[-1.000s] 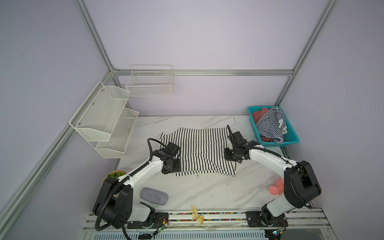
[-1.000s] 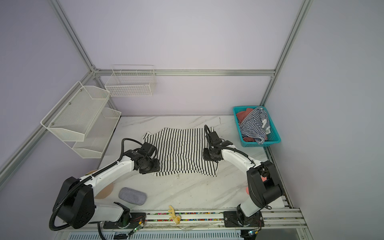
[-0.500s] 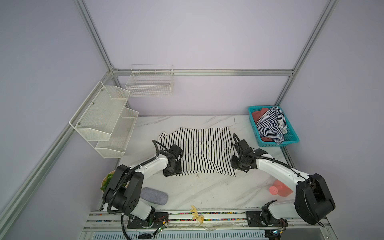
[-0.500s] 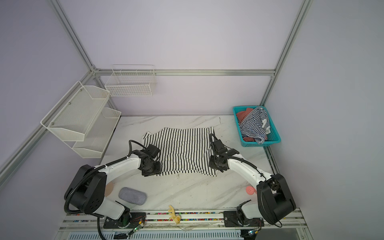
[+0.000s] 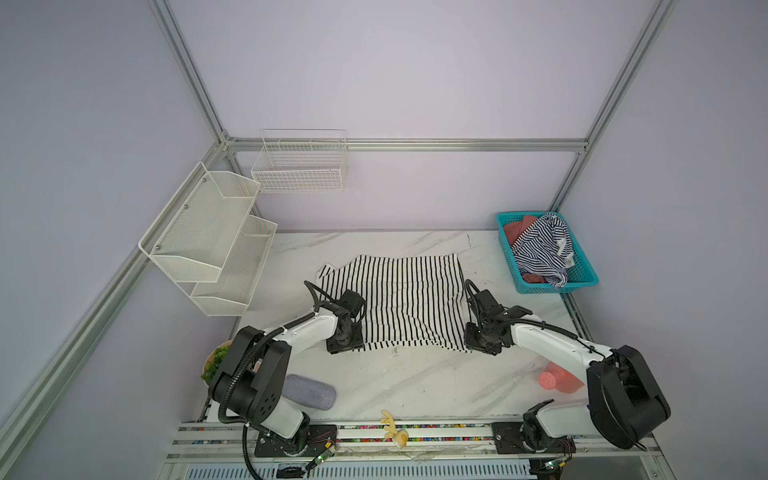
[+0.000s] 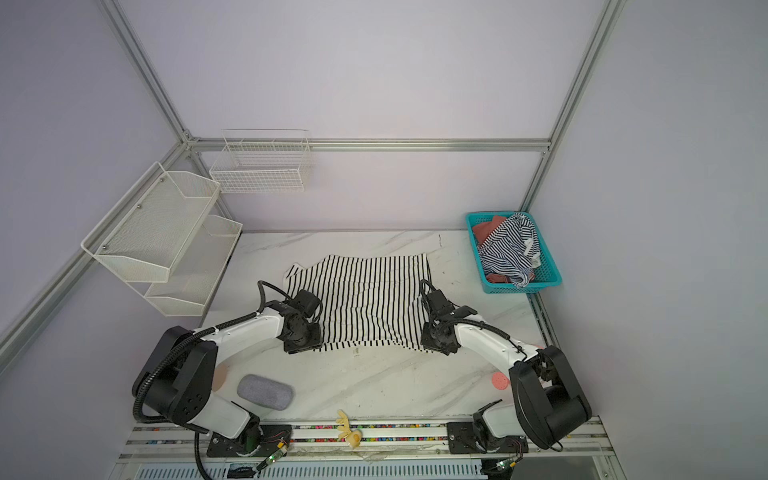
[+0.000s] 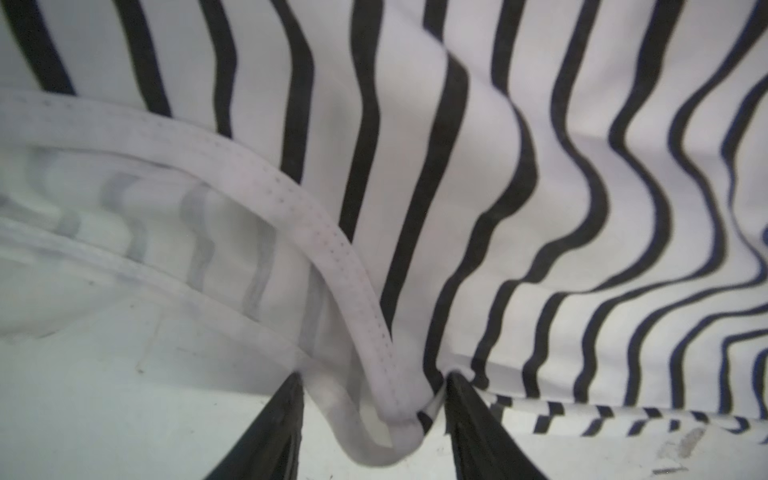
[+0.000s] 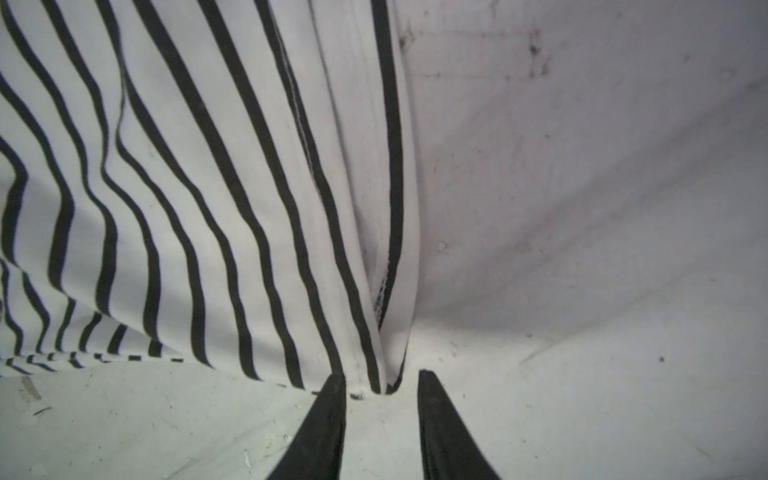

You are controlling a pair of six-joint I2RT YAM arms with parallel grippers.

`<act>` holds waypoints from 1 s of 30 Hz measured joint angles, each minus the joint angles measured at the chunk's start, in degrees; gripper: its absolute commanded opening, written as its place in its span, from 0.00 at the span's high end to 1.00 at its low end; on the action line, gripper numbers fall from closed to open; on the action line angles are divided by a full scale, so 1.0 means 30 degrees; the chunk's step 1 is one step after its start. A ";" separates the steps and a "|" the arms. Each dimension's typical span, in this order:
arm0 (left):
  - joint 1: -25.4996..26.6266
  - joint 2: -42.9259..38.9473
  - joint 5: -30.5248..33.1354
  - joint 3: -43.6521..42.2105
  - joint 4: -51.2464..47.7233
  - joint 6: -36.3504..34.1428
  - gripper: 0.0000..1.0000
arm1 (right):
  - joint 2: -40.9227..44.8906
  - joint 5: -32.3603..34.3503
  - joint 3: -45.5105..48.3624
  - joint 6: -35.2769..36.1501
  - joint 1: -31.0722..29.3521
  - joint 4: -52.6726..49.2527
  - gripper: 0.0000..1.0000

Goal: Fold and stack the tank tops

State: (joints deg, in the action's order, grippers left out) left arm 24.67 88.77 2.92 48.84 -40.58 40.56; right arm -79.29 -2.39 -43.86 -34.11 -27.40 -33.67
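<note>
The white tank top with wide black stripes [image 5: 411, 299] [image 6: 374, 299] lies spread flat mid-table. My left gripper [image 5: 345, 343] [image 6: 303, 343] points down at its near left corner; in the left wrist view the gripper [image 7: 372, 382] is open, with the white trimmed strap [image 7: 357, 291] looped loosely between its fingers. My right gripper [image 5: 482, 345] [image 6: 436, 345] stands at the near right corner. In the right wrist view this gripper [image 8: 380, 378] is open and the cloth's corner tip [image 8: 386, 374] lies just at the fingertips. The navy-and-white striped tank top [image 5: 540, 249] [image 6: 509, 247] lies crumpled in a teal basket [image 5: 557, 286].
Red cloth [image 5: 515, 230] also lies in the basket at the back right. A grey pouch [image 5: 309, 390] and a green plant [image 5: 216, 361] sit front left, a pink watering can [image 5: 557, 380] front right, a yellow toy [image 5: 392, 426] on the front rail. White mesh shelves [image 5: 208, 237] hang on the left.
Both grippers have moved toward the table's front edge, to the near hem. The right gripper has come to the cloth corner with its jaws open.
</note>
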 measured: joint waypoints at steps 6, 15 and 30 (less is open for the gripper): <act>0.0000 0.0051 0.0066 0.0000 0.0036 0.0277 0.46 | -0.0080 -0.0029 0.0379 -0.0044 0.0000 0.0437 0.59; 0.0000 0.0000 0.0291 -0.0138 0.0168 0.0364 0.52 | -0.0430 -0.0058 0.0852 -0.0131 0.0000 0.1260 0.59; 0.0000 -0.0743 0.0168 -0.0787 0.0750 0.0678 0.44 | -0.0401 -0.0627 0.1559 -0.0554 0.0000 0.2805 0.61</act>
State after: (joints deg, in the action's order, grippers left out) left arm 24.67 86.54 3.42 46.48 -38.33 42.59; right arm -80.49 -4.27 -39.18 -35.77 -27.40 -25.26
